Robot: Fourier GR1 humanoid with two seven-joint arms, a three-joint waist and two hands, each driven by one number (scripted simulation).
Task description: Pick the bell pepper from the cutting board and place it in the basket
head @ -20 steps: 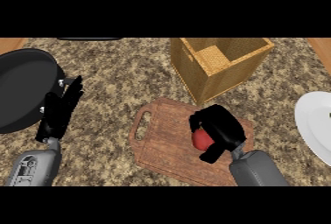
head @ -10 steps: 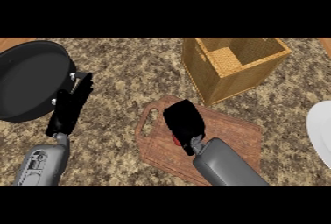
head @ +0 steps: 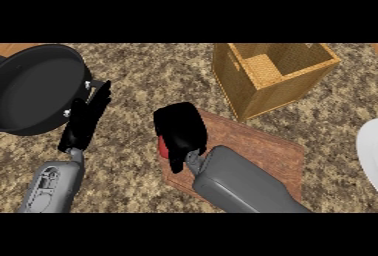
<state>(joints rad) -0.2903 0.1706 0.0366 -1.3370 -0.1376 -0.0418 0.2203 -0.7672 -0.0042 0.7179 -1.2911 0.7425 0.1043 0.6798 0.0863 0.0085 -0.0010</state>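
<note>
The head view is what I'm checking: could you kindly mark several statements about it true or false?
1. The right hand is curled round the red bell pepper. True.
2. The woven square basket holds the pepper. False: nothing shows inside it; the pepper is in the hand, over the brown wooden cutting board.
3. The left hand grips the black round pan. False: it is open, beside the pan.
4. A white plate shows at the right edge. True.
</note>
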